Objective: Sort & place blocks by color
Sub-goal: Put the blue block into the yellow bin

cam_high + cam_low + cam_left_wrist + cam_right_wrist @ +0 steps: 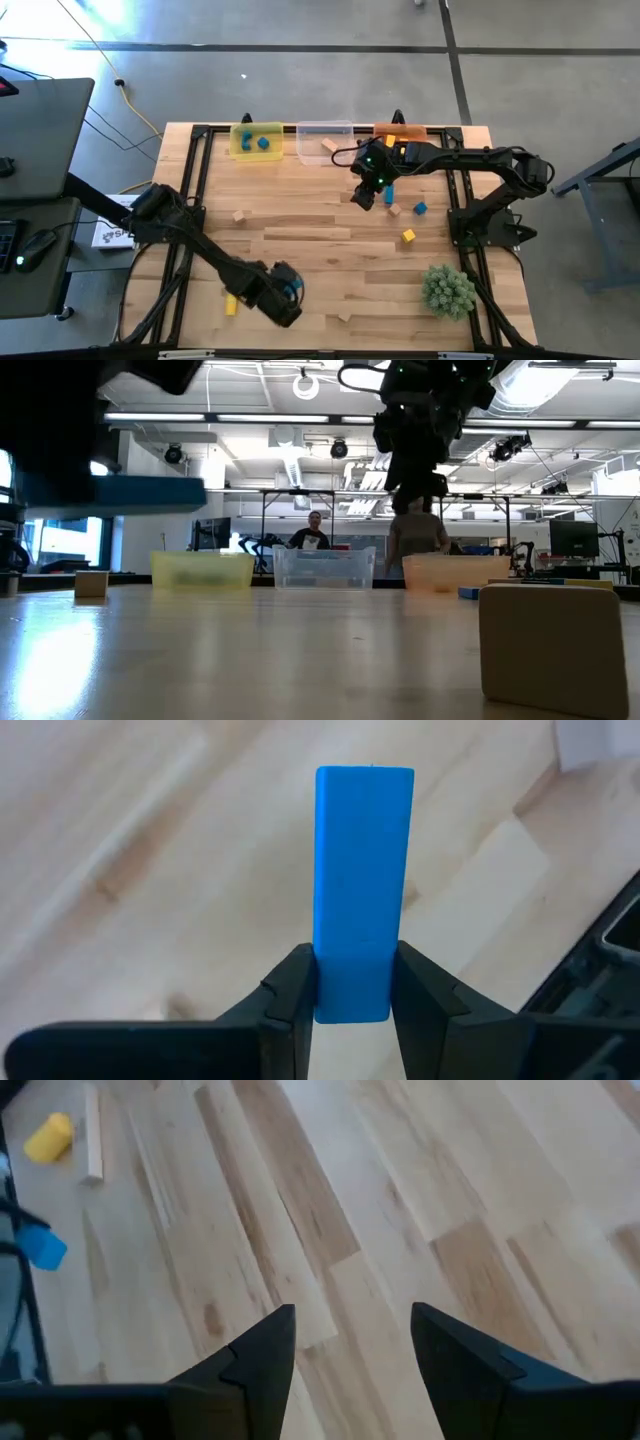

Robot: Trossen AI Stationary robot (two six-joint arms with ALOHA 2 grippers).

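Blue bar (362,890) clamped endwise in left tool (352,995), pointing straight ahead

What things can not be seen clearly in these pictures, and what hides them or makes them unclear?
- Orange bin, high view: the right arm crosses it, so its contents are partly hidden.
- Blue bar, left wrist view: the sides of its lower end are covered by the left gripper, shut on it.
- Clear bin, low view: the wall is cloudy, so its contents are unclear.
- Tan block, low view: blurred, and it hides the table behind it.
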